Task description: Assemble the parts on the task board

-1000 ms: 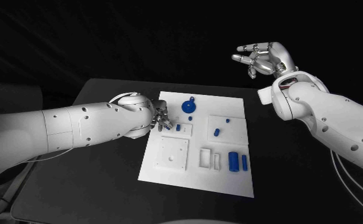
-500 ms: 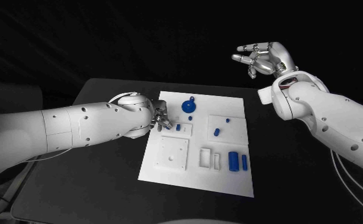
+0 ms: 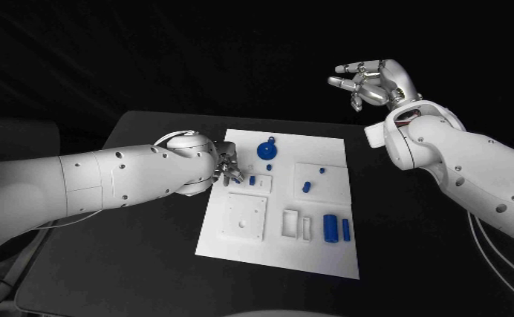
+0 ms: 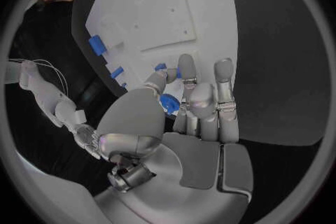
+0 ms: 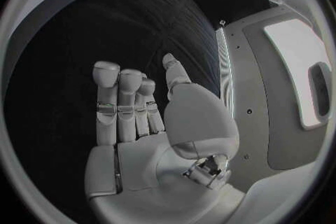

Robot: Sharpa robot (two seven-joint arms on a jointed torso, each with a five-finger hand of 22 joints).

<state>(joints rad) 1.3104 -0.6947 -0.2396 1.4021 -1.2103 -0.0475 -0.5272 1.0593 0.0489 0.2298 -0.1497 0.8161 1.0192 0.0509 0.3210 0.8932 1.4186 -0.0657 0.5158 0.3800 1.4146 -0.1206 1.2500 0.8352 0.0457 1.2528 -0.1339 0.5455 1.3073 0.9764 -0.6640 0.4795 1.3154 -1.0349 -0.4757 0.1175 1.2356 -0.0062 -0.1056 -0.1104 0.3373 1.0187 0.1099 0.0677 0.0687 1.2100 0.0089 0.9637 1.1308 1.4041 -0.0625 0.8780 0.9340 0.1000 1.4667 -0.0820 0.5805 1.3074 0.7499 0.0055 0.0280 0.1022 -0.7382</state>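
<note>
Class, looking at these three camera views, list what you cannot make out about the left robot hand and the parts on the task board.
- Head view: whether the left robot hand holds a blue part; its own fingers hide it.
- Left wrist view: the blue part is partly covered by fingers; its shape is unclear.
- Head view: the small parts on the task board are too small to identify.

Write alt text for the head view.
The left hand works at the left edge of the white task board, where small blue parts lie. The right hand is raised above the black table, holding nothing.
</note>
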